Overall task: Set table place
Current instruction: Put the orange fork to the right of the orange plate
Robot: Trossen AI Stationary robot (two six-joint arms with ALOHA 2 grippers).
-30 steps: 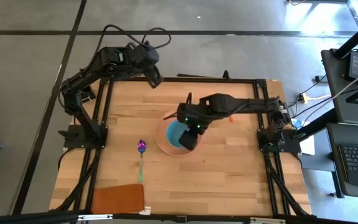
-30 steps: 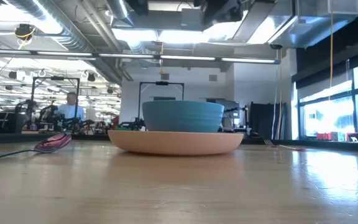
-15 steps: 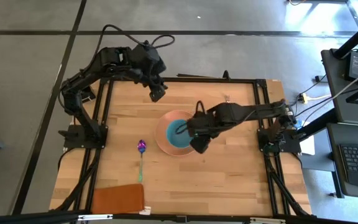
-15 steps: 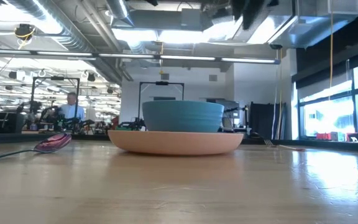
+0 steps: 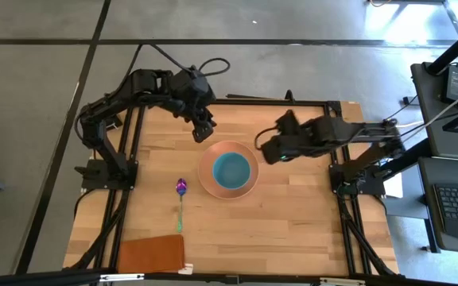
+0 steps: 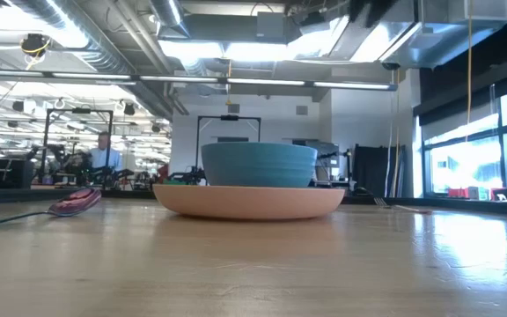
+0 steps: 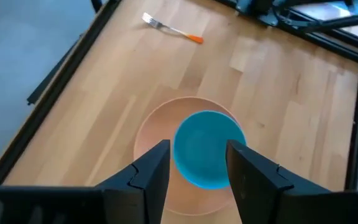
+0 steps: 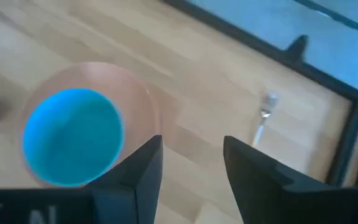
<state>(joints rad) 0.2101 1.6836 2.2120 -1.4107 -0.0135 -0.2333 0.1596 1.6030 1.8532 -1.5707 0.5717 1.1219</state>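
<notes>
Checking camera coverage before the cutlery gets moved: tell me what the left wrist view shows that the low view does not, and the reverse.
Only the left wrist view shows the left tool, open, above the bowl. Only the low view shows the purple-headed spoon lying beside the plate. Both show the teal bowl sitting in the salmon-orange plate on the table.

Bright overhead light, window glare, right wrist view blurred
</notes>
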